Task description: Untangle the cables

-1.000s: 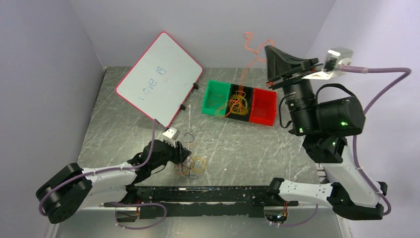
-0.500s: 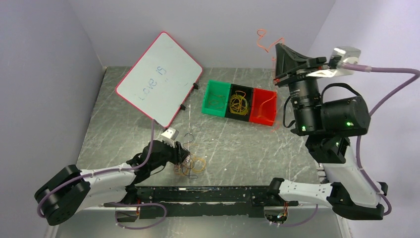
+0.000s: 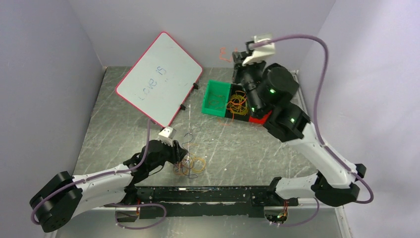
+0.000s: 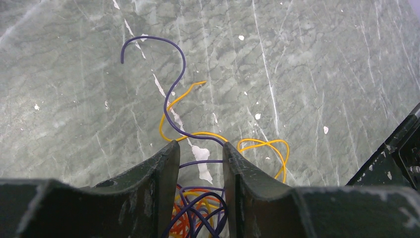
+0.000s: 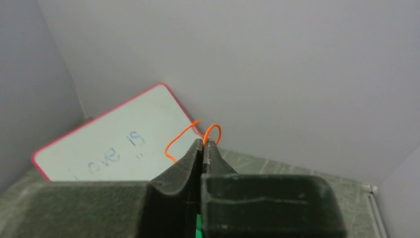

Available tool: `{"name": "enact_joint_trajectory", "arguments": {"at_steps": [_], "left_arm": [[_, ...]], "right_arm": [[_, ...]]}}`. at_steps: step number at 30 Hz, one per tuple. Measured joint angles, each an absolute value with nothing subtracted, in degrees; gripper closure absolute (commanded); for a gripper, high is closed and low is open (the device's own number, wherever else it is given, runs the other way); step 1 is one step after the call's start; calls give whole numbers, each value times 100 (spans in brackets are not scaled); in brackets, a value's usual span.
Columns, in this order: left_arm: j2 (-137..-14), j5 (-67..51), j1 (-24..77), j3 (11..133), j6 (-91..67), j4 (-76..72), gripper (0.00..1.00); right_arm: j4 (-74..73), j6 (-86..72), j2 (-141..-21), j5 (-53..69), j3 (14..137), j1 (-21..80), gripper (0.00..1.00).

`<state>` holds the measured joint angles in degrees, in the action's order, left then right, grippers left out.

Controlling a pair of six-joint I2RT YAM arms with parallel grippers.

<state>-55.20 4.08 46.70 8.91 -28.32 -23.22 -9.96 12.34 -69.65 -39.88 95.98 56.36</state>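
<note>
- Left arm reaches along the near edge of the table (image 3: 247, 148). I see the left gripper (image 3: 182, 157) low over the near-centre of the table, its fingers pointing right and far.
- Wrist view: the left gripper (image 4: 198, 148) has its jaws partly apart with a clear gap. It straddles the near end of the cable bunch (image 4: 198, 213), and nothing looks clamped.
- The cable bunch (image 3: 190, 166) lies on the table near-centre, just right of the left fingers: loops of yellow, orange and dark purple, tangled.
- One purple cable (image 4: 171, 94) runs out of the gap and curls far and left in an S with a hooked end. Yellow cable (image 4: 267, 144) loops flat on the table to its right.
- Whiteboard (image 3: 158, 79), pink-rimmed with handwriting, leans tilted at far left.
- Three bins in a row, far-centre. Green bin (image 3: 216, 96) on the left holds a few thin wires. Black bin (image 3: 238, 104) in the middle holds a yellow and orange tangle. Red bin (image 3: 258, 119) on the right is mostly hidden under the right arm.
- Right arm is stretched far and raised above the bins. Right gripper (image 3: 236, 55) is high in the air, clear of the back wall.
- Right wrist view: the right gripper (image 5: 203, 143) has its jaws pressed together on an orange cable (image 5: 181, 139), whose loops stick out past the fingertips.
- From above, the orange cable (image 3: 225, 53) shows in the air left of the right gripper, well apart from the bunch.
</note>
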Motion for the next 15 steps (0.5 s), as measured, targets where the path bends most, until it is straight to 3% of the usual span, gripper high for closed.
{"name": "enact_joint_trajectory", "arguments": {"at_steps": [8, 15], "left_arm": [[-5374, 432, 4670, 895, -2856, -2108, 57], [-5325, 432, 4670, 895, -2856, -2029, 57]], "right_arm": [[-1313, 440, -7741, -2687, 9592, 4287, 100], [-913, 139, -8193, -1933, 9618, 3789, 100]]}}
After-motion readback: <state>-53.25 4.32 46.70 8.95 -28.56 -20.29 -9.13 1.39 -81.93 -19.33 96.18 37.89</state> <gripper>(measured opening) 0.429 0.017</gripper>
